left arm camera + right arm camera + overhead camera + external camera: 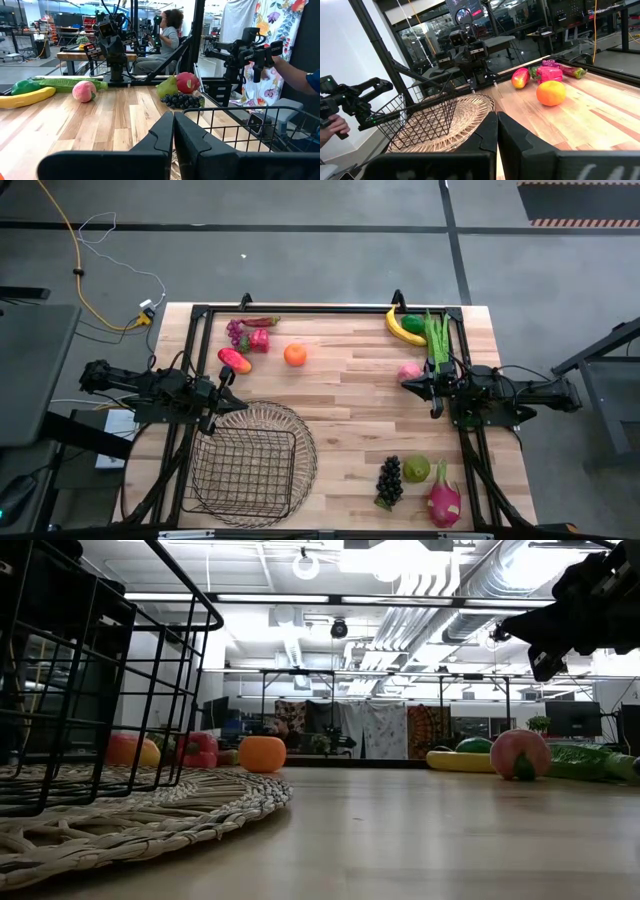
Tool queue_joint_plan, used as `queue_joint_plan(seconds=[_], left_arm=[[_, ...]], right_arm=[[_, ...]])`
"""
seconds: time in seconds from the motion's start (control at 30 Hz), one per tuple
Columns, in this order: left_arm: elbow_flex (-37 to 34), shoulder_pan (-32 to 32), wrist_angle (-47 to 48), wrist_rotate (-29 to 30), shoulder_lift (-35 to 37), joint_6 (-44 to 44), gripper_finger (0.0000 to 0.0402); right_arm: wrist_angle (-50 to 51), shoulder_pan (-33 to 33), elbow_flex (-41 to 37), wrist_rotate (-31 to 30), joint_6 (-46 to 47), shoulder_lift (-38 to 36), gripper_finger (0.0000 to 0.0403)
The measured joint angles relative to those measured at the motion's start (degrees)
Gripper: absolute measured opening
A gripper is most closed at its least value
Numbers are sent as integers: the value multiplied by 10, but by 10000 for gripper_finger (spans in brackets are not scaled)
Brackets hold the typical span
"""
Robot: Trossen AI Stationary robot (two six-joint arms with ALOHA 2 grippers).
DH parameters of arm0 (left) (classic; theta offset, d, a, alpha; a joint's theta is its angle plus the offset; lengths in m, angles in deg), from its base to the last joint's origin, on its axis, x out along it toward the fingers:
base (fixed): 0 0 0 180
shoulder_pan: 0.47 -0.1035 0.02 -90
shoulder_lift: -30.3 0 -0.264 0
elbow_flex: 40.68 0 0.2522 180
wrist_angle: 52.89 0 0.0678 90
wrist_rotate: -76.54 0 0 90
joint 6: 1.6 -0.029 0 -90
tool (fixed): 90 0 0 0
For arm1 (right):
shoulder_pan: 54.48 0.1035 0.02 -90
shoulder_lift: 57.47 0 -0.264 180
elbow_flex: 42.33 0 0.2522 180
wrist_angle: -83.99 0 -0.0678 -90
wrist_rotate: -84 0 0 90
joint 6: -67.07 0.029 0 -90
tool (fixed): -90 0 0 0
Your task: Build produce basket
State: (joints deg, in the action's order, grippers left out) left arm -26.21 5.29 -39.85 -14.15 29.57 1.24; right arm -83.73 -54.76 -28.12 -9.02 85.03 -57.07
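The dark wire-mesh basket (250, 470) stands by its grid bottom on a round woven mat (300, 430) at the table's near left. My left gripper (230, 388) hovers shut just beyond the basket's far rim, fingers (165, 132) pointing right. My right gripper (408, 384) hovers shut beside the pink peach (409, 370), fingers (487, 132) pointing left. Mango (234, 360), orange (295, 355) and purple grapes (238, 332) lie far left. Banana (403, 328), lime (413, 323) and green beans (437, 338) lie far right. Dark grapes (390, 480), pear (416, 469) and dragon fruit (445, 498) lie near right.
A black frame (320, 308) runs along the table's far edge and down both sides. The middle of the wooden table (350, 410) between the two grippers is bare. A person's hand (295, 70) with a hand-held device shows beyond the table in the left wrist view.
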Motion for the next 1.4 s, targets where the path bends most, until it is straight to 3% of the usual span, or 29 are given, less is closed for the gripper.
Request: queue_joint_plan(seconds=[0.17, 0.4, 0.73, 1.03, 1.2, 1.4], left_arm=[[0, 0, -20, 8, 0, 21, 3], [0, 0, -134, 163, -24, 26, 12], [99, -43, -58, 253, -207, 50, 133], [273, -146, 143, 241, -391, 89, 229], [351, -215, 243, 205, -479, 90, 256], [399, -296, 279, 187, -564, 122, 272]], right_arm=[[0, 0, 0, 0, 0, 0, 0], [0, 0, 0, 0, 0, 0, 0], [0, 0, 0, 0, 0, 0, 0], [0, 0, 0, 0, 0, 0, 0], [0, 0, 0, 0, 0, 0, 0], [0, 0, 0, 0, 0, 0, 0]])
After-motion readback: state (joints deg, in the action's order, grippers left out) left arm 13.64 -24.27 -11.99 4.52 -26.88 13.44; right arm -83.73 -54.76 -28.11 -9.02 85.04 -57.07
